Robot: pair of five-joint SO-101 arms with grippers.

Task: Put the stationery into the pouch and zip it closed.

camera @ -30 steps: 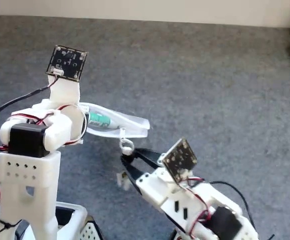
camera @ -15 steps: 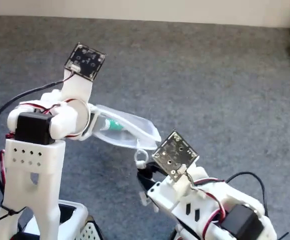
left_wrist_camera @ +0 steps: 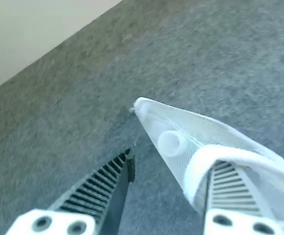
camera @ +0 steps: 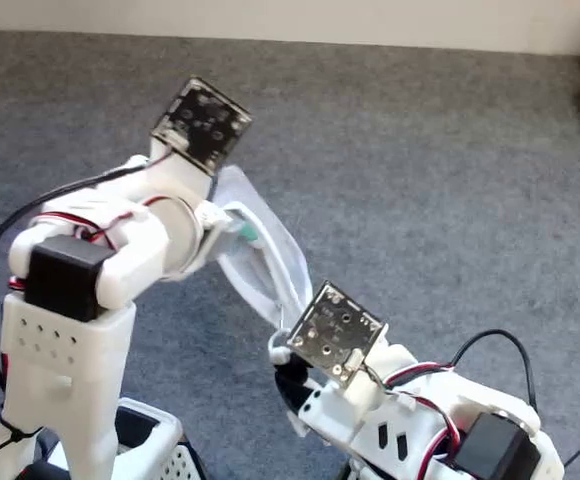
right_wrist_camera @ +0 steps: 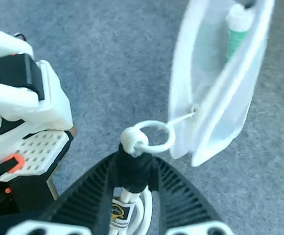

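Translucent white mesh makes up the one pouch, which is held off the grey carpet at the centre of the high view, slung between the two arms. One green-and-white stick of stationery is seen through the mesh near the pouch's upper end; no second item can be made out there. One white pull ring is seen just below the pouch's lower end, and it is tied to the zip by a thin cord.

The right gripper is clamped together on the dark stem under the pull ring, with the ring itself just beyond the fingertips. The left gripper is spread wide: the pouch's bound edge is draped over one of its two fingers, while the other finger is bare and apart from the fabric.

In the high view, the left arm is placed at the left of the frame and the right arm at the lower right. One pale wall is seen along the top edge.
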